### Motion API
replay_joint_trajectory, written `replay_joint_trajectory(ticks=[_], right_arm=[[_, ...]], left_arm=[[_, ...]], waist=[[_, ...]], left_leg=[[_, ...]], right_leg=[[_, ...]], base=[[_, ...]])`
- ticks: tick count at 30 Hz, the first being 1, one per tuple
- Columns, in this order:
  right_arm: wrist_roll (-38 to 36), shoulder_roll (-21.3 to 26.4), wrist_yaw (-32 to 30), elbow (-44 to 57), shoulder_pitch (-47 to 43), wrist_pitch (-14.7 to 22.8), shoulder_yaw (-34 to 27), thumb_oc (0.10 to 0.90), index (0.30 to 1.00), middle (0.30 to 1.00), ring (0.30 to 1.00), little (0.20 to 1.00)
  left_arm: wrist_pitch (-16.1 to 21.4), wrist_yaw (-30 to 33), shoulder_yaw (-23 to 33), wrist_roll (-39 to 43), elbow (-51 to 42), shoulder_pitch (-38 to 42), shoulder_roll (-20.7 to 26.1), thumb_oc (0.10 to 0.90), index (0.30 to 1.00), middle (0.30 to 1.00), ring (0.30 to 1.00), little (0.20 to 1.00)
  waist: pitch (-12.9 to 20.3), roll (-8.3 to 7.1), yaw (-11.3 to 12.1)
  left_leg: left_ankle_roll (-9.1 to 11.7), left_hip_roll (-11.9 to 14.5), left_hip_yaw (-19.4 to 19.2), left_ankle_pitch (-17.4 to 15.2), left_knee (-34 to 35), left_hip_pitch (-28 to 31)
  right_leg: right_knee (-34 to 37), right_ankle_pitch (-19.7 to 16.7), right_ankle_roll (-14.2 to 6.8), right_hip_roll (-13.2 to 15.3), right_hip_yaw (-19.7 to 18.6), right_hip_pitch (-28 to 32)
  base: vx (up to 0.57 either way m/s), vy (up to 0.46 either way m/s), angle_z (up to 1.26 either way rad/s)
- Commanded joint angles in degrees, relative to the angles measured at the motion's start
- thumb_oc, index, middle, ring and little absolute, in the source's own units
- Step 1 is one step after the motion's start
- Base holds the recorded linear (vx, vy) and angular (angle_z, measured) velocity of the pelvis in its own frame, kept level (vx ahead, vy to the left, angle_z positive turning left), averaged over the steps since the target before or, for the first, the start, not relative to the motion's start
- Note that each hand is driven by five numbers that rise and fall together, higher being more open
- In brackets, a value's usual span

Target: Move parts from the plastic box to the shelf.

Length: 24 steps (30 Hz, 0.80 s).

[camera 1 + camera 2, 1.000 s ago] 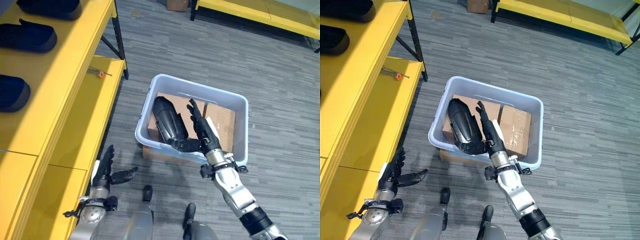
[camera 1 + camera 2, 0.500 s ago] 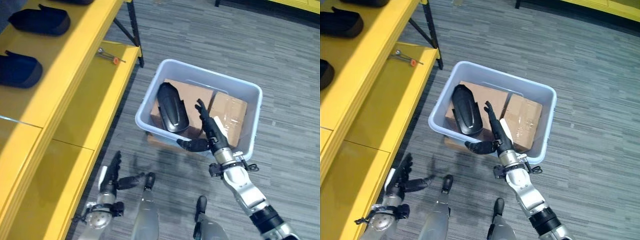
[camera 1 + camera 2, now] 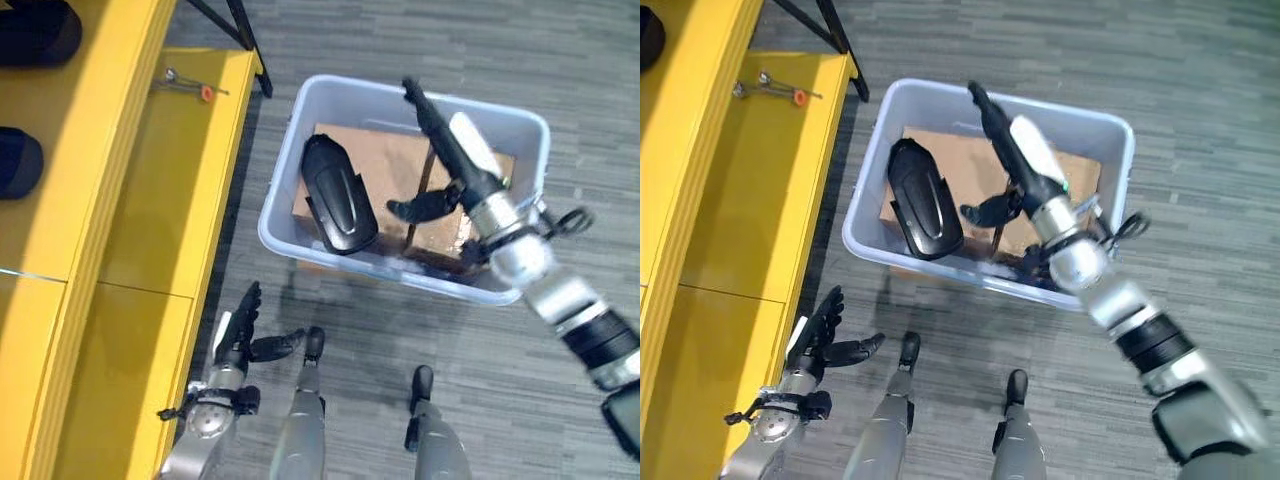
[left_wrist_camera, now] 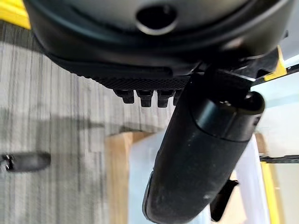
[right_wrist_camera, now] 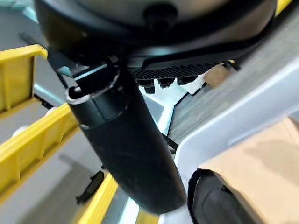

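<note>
A pale plastic box [image 3: 283, 205] stands on the floor with a long black part [image 3: 338, 195] lying in its left half on cardboard [image 3: 388, 165]. My right hand [image 3: 458, 152] hovers over the box's right half, open, fingers straight toward the far rim and thumb [image 3: 425, 207] spread toward the part without touching it. In the right wrist view the part [image 5: 224, 201] lies just past the thumb. My left hand [image 3: 236, 335] hangs open and empty low beside the yellow shelf [image 3: 150, 190].
Dark parts [image 3: 18, 160] rest on the shelf's upper level at the far left. A small tool with a red tip [image 3: 187, 86] lies on the lower level. Grey carpet surrounds the box, and a shelf leg [image 3: 240, 35] stands behind it.
The camera has shifted. My right hand left the part's near end and moved over the cardboard, further into the box. The part stays in the box; the left hand hangs as before.
</note>
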<state>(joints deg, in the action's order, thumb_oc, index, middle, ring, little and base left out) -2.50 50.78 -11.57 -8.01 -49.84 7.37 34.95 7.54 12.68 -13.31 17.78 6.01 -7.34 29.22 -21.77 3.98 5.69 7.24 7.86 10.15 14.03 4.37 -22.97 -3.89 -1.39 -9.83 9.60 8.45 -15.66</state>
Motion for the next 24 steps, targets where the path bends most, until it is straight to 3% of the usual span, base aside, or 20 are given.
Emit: replay_joint_trajectory(ticks=[1, 3, 10, 11, 12, 13, 14, 15, 19, 23, 24], right_arm=[[2.6, 0.8, 0.1, 2.4, -10.8, 6.0, 2.3, 0.9, 1.0, 1.0, 1.0, 1.0], [5.7, 5.9, 0.2, -0.1, -18.0, 5.4, 7.9, 0.9, 1.0, 1.0, 1.0, 1.0], [14.1, 9.8, 0.3, -6.9, -28.4, 3.9, 19.0, 0.9, 1.0, 1.0, 1.0, 1.0], [21.7, 11.5, 1.1, -8.3, -32.9, 3.2, 26.1, 0.9, 1.0, 1.0, 1.0, 1.0], [21.7, 11.5, 1.1, -8.5, -33.5, 3.2, 26.7, 0.9, 1.0, 1.0, 1.0, 1.0], [35.5, 13.4, 2.1, -11.0, -41.0, 2.5, 38.9, 0.9, 1.0, 1.0, 1.0, 1.0], [35.4, 13.3, 2.0, -11.2, -41.5, 2.6, 39.4, 0.9, 1.0, 1.0, 1.0, 1.0], [40.0, 13.4, 2.8, -11.8, -44.1, 2.4, 43.6, 0.9, 1.0, 1.0, 1.0, 1.0], [49.2, 13.3, 4.4, -14.2, -45.9, 1.7, 45.3, 0.9, 1.0, 1.0, 1.0, 1.0], [52.2, 13.9, 4.8, -15.2, -46.6, 1.1, 45.3, 0.9, 1.0, 1.0, 1.0, 1.0], [53.5, 14.2, 4.8, -15.8, -47.4, 0.7, 45.3, 0.9, 1.0, 1.0, 1.0, 1.0]], left_arm=[[5.2, -1.1, 0.9, 1.4, -6.2, 1.6, 3.9, 0.9, 1.0, 1.0, 1.0, 1.0], [5.4, -0.9, 0.7, 1.5, -6.0, 2.3, 4.8, 0.9, 1.0, 1.0, 1.0, 1.0], [5.7, -0.3, 1.6, 0.9, -5.8, 2.7, 5.3, 0.9, 1.0, 1.0, 1.0, 1.0], [5.8, -0.2, 1.6, 0.8, -5.5, 3.1, 5.9, 0.9, 1.0, 1.0, 1.0, 1.0], [5.9, -0.2, 1.7, 0.8, -5.5, 3.3, 5.6, 0.9, 1.0, 1.0, 1.0, 1.0], [5.9, -0.2, 2.1, -0.2, -5.7, 3.2, 6.9, 0.9, 1.0, 1.0, 1.0, 1.0], [5.8, -0.2, 2.1, -0.2, -5.7, 3.3, 6.6, 0.9, 1.0, 1.0, 1.0, 1.0], [5.8, -0.2, 2.2, -0.6, -5.7, 3.3, 7.3, 0.9, 1.0, 1.0, 1.0, 1.0], [5.6, 0.2, 3.5, -1.7, -5.8, 4.0, 9.6, 0.9, 1.0, 1.0, 1.0, 1.0], [5.4, 0.5, 4.2, -2.0, -5.7, 4.1, 10.1, 0.9, 1.0, 1.0, 1.0, 1.0], [5.5, 0.8, 4.9, -1.9, -5.8, 4.1, 10.6, 0.9, 1.0, 1.0, 1.0, 1.0]], waist=[[-0.5, -3.67, 1.9], [-1.7, -4.05, 2.6], [-3.2, -4.7, 3.4], [-3.7, -5.46, 3.9], [-3.6, -5.19, 3.7], [-4.3, -6.17, 4.7], [-4.3, -5.91, 4.6], [-4.4, -6.45, 4.9], [-5.4, -8.94, 5.9], [-6.0, -10.36, 6.4], [-6.3, -11.32, 6.9]], left_leg=[[0.4, 1.6, -0.5, -2.0, 0.6, 2.9], [0.8, 1.8, -0.1, -1.5, 0.6, 1.2], [1.2, 2.0, 1.0, -0.8, 0.6, -1.2], [1.3, 2.1, 1.1, -1.0, 0.6, -1.6], [1.2, 2.1, 1.3, -0.7, 0.6, -1.9], [1.4, 2.1, 1.9, -0.9, 0.6, -2.7], [1.4, 2.1, 2.0, -0.6, 0.6, -3.0], [1.5, 2.2, 2.2, -0.9, 0.6, -3.3], [1.6, 2.4, 3.0, -0.7, 0.6, -4.9], [1.7, 2.4, 3.6, -0.5, 0.6, -5.9], [1.8, 2.2, 4.0, -0.4, 0.6, -6.5]], right_leg=[[-2.2, -2.1, 1.5, 1.0, 4.5, -2.3], [-2.7, -2.0, 1.6, 1.1, 5.3, -3.6], [-3.7, -1.9, 1.8, 0.8, 6.0, -5.8], [-4.2, -1.3, 1.8, 0.6, 6.1, -6.2], [-4.0, -1.7, 1.8, 0.6, 6.1, -6.4], [-4.5, -1.2, 1.7, 0.5, 6.6, -7.2], [-4.4, -1.6, 1.7, 0.5, 6.7, -7.4], [-4.5, -1.2, 1.6, 0.4, 6.8, -7.6], [-4.6, -1.0, 1.6, 0.2, 7.3, -8.7], [-4.6, -0.9, 1.5, 0.1, 7.8, -9.6], [-4.7, -0.9, 1.6, 0.0, 8.1, -10.0]], base=[[0.02, -0.037, 0.07], [0.03, -0.066, 0.09], [0.04, -0.045, 0.09], [0.03, -0.026, 0.14], [0.1, -0.091, 0.18], [0.03, -0.052, 0.16], [0.08, -0.087, 0.08], [0.03, -0.038, 0.03], [0.05, -0.044, 0.1], [0.04, -0.027, 0.04], [0.04, -0.03, 0.06]])
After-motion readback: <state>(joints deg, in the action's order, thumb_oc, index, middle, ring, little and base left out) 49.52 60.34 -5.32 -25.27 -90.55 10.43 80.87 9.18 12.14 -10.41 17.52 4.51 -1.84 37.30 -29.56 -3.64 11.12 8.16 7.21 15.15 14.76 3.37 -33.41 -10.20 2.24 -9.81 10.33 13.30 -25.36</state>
